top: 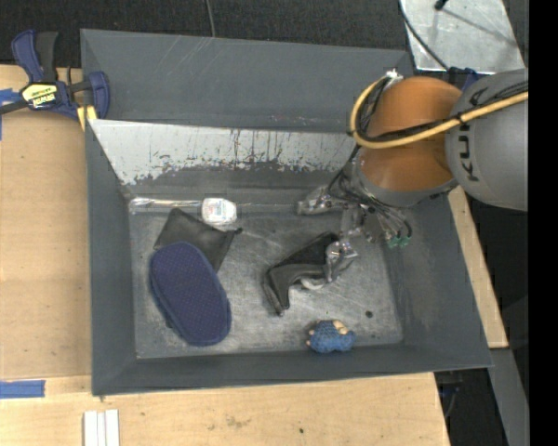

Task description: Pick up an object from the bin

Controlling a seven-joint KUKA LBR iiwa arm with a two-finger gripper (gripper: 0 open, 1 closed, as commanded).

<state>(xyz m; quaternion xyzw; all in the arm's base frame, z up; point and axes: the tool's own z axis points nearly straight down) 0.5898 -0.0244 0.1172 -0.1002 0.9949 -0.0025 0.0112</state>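
My gripper [342, 253] hangs below the orange wrist cover in the right half of the bin, low over the floor. It sits right at the upper right end of a black L-shaped plastic piece [293, 277] that lies in the middle of the bin; whether it touches that piece I cannot tell. A small blue and yellow lumpy toy [330, 338] lies near the front wall, below the gripper and apart from it.
In the left half lie a dark blue oval pad [189, 294] and a black flat sheet [201, 232] partly under it. A clear rod [167, 205] with a small white piece [219, 211] lies along the back wall. The arm enters from the right.
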